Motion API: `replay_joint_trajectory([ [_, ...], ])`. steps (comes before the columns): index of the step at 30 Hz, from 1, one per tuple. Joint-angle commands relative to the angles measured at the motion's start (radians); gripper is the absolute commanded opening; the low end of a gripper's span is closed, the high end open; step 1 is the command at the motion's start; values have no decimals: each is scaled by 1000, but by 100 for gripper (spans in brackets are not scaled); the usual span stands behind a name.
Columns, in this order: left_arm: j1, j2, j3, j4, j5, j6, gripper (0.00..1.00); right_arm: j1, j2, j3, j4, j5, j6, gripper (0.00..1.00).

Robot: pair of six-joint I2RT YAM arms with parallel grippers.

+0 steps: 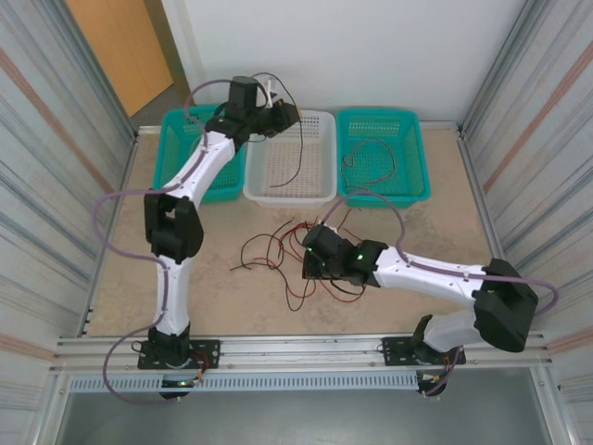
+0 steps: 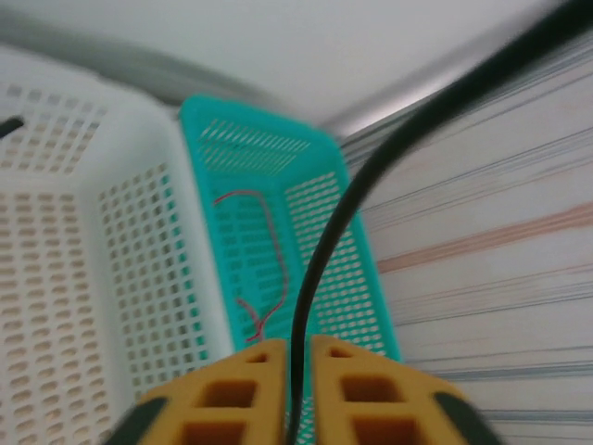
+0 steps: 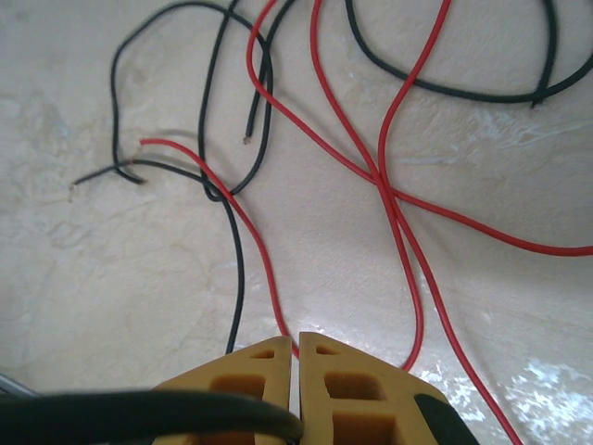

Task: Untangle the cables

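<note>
1. Left arm [image 1: 199, 167]: white link shells, black joint housings.
2. Right arm [image 1: 435, 273]: same finish; green indicator lights near the wrist.
3. Lavender-grey cable [image 1: 116, 209] loops along each arm.
4. Tool fingers [image 3: 329, 389]: yellow-orange, with rectangular cut-outs.

Three baskets [image 1: 289, 190] along the table's [image 1: 445, 232] far edge, cables [image 1: 278, 250] loose before them

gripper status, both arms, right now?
Left gripper: fingers narrowly apart, black cable running between them; grip cannot be told.
Right gripper: shut over the red cables on the table; holding one cannot be told.
</note>
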Motion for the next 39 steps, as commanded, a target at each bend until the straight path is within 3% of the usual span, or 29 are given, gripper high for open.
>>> replay_joint_trajectory([
  [1,-11,26,58,-106,-4,84,52,-1,-82,14,-70,63,22,0],
  [4,-21,10,9,-128,-39,133,74,-12,-120,26,-87,72,9,0],
  [5,-25,-10,-17,-130,-61,149,90,-17,-129,32,-91,73,2,0],
  [6,-26,-32,-45,-130,-83,168,99,-22,-134,40,-94,70,-6,0],
  [10,-28,-112,-84,-166,-110,232,99,-32,-148,83,-105,64,-42,0],
  [14,-28,-321,-232,-126,-162,291,98,-32,-173,130,-93,52,-82,0],
  [18,-27,-609,-507,-30,-208,308,84,-29,-221,176,-60,35,-134,0],
  [23,-52,-1004,-966,237,-85,248,74,-32,-278,241,-22,30,-223,0],
  [27,-210,-1224,-1145,292,-15,356,74,-47,-292,303,-18,19,-259,0],
  [31,-419,-1311,-1211,228,-101,503,76,-55,-296,355,-4,6,-278,0],
  [39,-548,-1227,-1192,126,-168,558,69,-57,-297,383,38,-10,-267,0],
])
